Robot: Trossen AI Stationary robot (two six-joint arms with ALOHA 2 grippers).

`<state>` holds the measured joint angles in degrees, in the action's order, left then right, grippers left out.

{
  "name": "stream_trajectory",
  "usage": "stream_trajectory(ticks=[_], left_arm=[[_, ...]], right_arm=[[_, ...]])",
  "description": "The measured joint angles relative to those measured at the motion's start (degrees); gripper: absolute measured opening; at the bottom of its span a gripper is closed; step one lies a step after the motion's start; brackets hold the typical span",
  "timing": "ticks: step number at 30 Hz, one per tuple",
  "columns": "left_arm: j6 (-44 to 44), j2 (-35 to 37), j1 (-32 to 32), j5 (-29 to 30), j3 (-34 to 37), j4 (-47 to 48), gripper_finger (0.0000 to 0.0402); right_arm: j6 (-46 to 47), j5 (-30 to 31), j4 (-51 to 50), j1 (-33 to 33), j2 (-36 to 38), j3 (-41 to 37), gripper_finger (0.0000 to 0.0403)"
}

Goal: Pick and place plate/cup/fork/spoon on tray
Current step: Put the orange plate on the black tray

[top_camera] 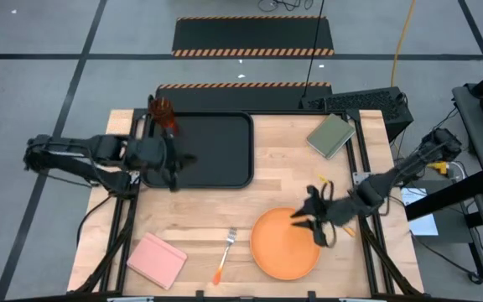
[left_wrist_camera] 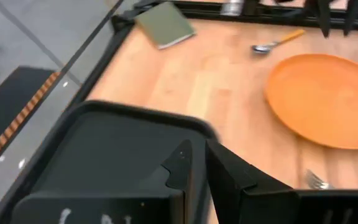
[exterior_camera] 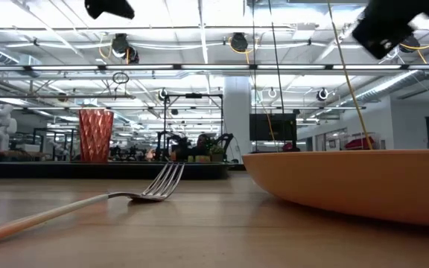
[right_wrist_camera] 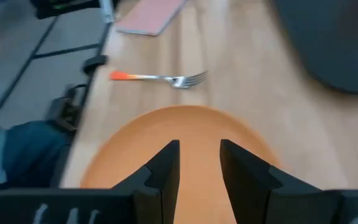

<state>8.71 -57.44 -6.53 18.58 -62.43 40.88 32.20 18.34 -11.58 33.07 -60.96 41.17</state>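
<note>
The fork point(exterior_camera: 88, 201) lies closest to the low camera, flat on the wooden worktop point(exterior_camera: 214, 231), with its tines pointing away. Beside it sits the big orange plate point(exterior_camera: 363, 182). Far behind stands the cup point(exterior_camera: 95, 135) on the black tray point(exterior_camera: 125, 170).

From above, there is one plate point(top_camera: 286, 243), one fork point(top_camera: 225, 255), one cup point(top_camera: 165, 116) and one tray point(top_camera: 216, 151). There is also one pink pad point(top_camera: 157, 259) near the front left corner and one green pad point(top_camera: 331, 135) near the back right. The cup stands in the back left corner of the tray. The right tool point(top_camera: 313, 220) hangs over the right edge of the plate, its fingers a little apart and holding nothing. The left tool point(top_camera: 174, 164) is over the left edge of the tray. The fork lies just left of the plate, not touching it. Bare wood lies between the tray and the plate.

The left wrist camera shows the left tool point(left_wrist_camera: 197, 168) with a thin gap between its fingers, gripping nothing, above the tray rim point(left_wrist_camera: 148, 115). One spoon point(left_wrist_camera: 277, 42) lies past the plate point(left_wrist_camera: 325, 99), near the worktop's edge.

The right wrist camera shows the right tool point(right_wrist_camera: 197, 165) open above the plate point(right_wrist_camera: 191, 134), with the fork point(right_wrist_camera: 160, 78) beyond it.
</note>
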Motion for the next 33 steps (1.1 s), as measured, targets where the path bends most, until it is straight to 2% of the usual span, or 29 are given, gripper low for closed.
stream_trajectory(ticks=[2,6,12,16,20,29,33], left_arm=[[0.56,-2.12,-3.72,1.84,0.0,-2.02,0.0049],[0.79,-6.56,-9.37,4.31,0.0,-6.78,0.0049],[-0.55,-13.33,-14.26,4.58,0.0,-16.09,0.0049],[-5.27,-16.86,-15.55,4.53,0.02,-22.56,0.0049],[-5.9,-18.08,-16.01,4.55,0.02,-26.57,0.0049],[-4.93,-18.08,-16.01,4.55,0.02,-27.42,0.0049],[-4.5,-18.08,-16.01,4.53,0.02,-26.64,0.0049]], right_arm=[[2.43,2.61,-0.06,4.33,-0.73,0.02,0.011],[5.52,3.47,-0.39,10.54,-3.37,0.02,0.011],[8.12,-4.72,-0.93,16.97,-9.18,0.49,0.011],[8.84,-7.7,-1.1,19.58,-12.77,2.83,0.011],[8.83,-9.74,-3.56,21.92,-15.71,7.3,0.011],[11.63,-11.05,-17.07,26.55,-24.23,17.6,0.011],[8.56,-10.78,-19.78,27.1,-27.66,19.71,0.011]])
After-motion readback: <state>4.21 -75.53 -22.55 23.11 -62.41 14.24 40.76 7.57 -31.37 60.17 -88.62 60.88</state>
